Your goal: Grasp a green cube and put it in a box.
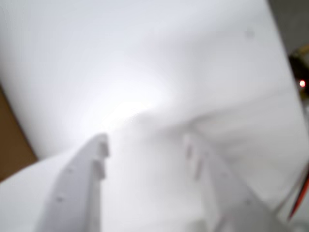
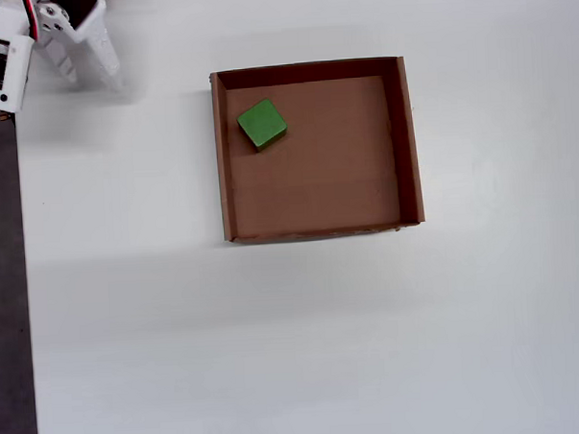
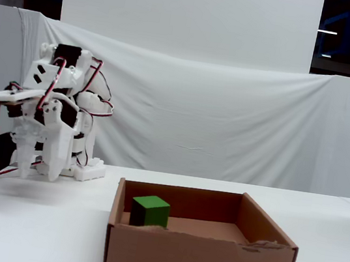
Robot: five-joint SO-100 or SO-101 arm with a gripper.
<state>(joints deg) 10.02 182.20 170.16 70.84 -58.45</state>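
Wrist view: blurred. The white two-finger pincer (image 1: 145, 145) rose from the bottom edge, its fingers standing apart with nothing between them, over plain white surface (image 1: 145, 58). A brown sliver showed at the left edge, too blurred to name.

Overhead view: the small bright-green cube (image 2: 262, 124) lay on the floor of the shallow brown cardboard box (image 2: 409, 144), in the box's upper-left part, near the left wall, turned slightly off square. The arm sat in the frame's upper-left corner, well apart from the box.

Fixed view: cube (image 3: 150, 210) rested inside the box (image 3: 198, 261), left side. Pincer (image 3: 38, 166) hung at frame left, folded near the base.

Judgement: placement looked done; nothing evidently left.
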